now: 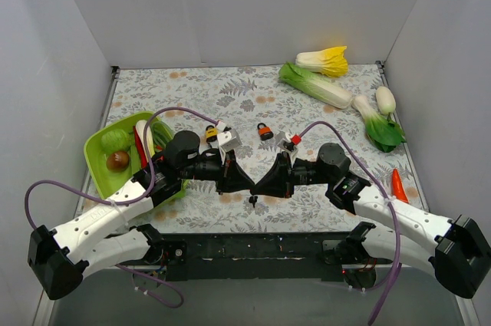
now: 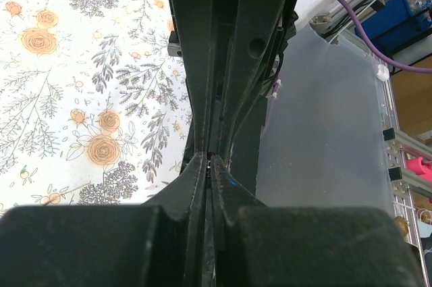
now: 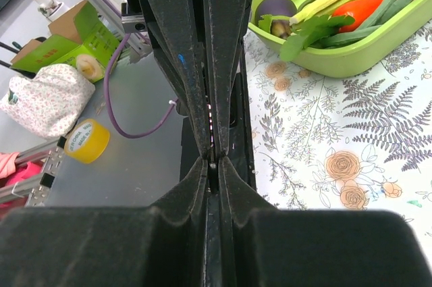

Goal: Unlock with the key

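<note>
Both pressed together, my left gripper point(image 1: 247, 180) and right gripper point(image 1: 263, 182) meet tip to tip just beside one key bunch point(image 1: 252, 201); beyond them, one yellow padlock point(image 1: 211, 133), one orange padlock point(image 1: 265, 131).

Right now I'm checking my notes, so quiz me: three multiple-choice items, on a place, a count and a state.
1. Where is the key? A) by the far wall B) just below the meeting arm tips C) at the right edge
2. How many padlocks lie out? A) one B) two C) four
3. The left end effector is: A) wide open B) shut C) out of view
Answers: B, it shows dark below the tips; B, the yellow padlock and the orange padlock; B, its fingers press together.
</note>
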{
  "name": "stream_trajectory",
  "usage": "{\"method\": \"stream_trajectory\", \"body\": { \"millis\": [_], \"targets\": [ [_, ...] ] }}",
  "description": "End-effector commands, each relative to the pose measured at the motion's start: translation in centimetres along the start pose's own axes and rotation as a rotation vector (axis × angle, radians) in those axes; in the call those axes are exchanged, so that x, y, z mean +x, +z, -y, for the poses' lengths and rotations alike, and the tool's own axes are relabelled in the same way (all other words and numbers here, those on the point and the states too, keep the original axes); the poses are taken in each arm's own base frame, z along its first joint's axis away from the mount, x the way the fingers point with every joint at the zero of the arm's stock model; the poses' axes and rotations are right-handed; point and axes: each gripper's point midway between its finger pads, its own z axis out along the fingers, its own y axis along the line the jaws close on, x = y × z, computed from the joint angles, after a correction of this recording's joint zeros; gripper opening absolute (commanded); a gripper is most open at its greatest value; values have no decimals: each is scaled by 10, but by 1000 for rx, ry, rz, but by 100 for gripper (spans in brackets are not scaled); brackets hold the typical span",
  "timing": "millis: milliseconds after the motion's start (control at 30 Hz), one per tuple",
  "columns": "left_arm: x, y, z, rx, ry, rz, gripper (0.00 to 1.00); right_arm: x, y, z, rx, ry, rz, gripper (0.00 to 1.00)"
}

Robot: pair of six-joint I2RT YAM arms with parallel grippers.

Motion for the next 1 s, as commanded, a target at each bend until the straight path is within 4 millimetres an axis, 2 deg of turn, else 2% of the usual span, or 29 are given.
{"method": "stream_trajectory", "body": {
  "millis": [0, 800, 900, 967],
  "targets": [
    [-20, -7, -3, -37, 59, 66, 0, 0, 3, -8, -41, -8, 5, 13],
    [-16, -6, -2, -9, 47, 49, 0, 7, 3, -3, -27, 2, 0, 23],
    [-15, -5, -2, -5, 45, 46, 0, 5, 2, -2, -19, -4, 9, 21],
    [-14, -5, -1, -1, 43, 43, 0, 5, 2, -2, -19, -11, 11, 16]
  ]
}}
